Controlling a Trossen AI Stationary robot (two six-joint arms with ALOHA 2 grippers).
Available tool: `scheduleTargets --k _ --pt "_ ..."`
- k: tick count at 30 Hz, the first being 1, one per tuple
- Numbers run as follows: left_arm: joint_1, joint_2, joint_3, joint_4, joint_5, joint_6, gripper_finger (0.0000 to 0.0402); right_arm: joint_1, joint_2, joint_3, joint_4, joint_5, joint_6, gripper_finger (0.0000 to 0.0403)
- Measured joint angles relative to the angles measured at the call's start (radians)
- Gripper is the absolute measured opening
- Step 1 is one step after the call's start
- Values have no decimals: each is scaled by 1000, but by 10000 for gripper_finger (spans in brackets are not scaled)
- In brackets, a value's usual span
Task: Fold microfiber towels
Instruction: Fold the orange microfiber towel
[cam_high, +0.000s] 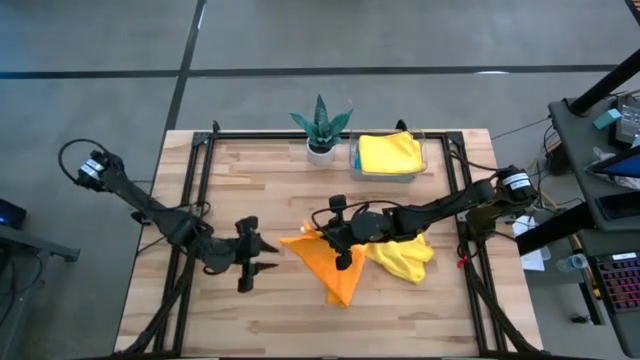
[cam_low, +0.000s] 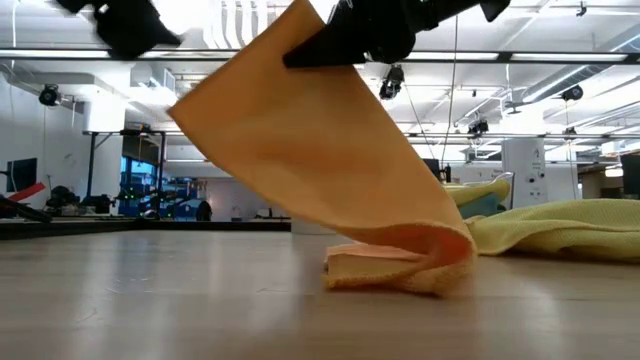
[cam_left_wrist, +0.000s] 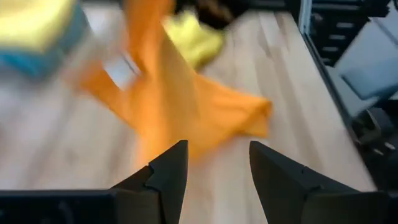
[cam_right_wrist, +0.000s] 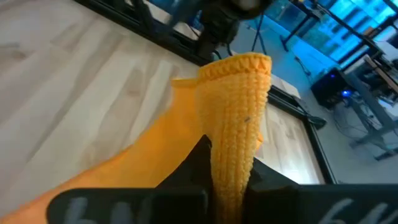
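Observation:
An orange towel (cam_high: 330, 265) hangs slanting over the table's middle, with my right gripper (cam_high: 338, 240) shut on its upper part. Left of it, my left gripper (cam_high: 262, 258) stands open and apart from the cloth; its wrist view shows nothing between the fingers (cam_left_wrist: 168, 174). A yellow towel (cam_high: 405, 255) lies crumpled on the table to the right of the orange one. Another yellow towel (cam_high: 388, 153) rests in a clear tray at the far edge. My right gripper pinches a bunched fold of the orange towel's upper edge (cam_right_wrist: 231, 155) between its two fingers; the cloth sticks out past the fingertips. The fingers come from the table's right, slanting a little down. The towel hangs sloping below them, and its lower end (cam_low: 400, 265) lies doubled over on the table.
A spiky green potted plant (cam_high: 321, 125) stands at the far edge, left of the clear tray (cam_high: 418, 172). Black frame rails (cam_high: 200, 200) run along the table's left, right and far sides. Bare wood lies along the near edge.

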Motion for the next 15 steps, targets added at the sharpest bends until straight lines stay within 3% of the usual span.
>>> scheduleTargets --k 6,11,15 --pt "-52 11 -102 9 -76 -245 157 0 -3 -1 -3 5 4 9" --pt "-55 11 -140 13 -266 -230 157 0 -3 -1 -4 4 18 9" --pt "-54 20 -161 68 -287 -186 157 0 -3 -1 -3 4 20 9"
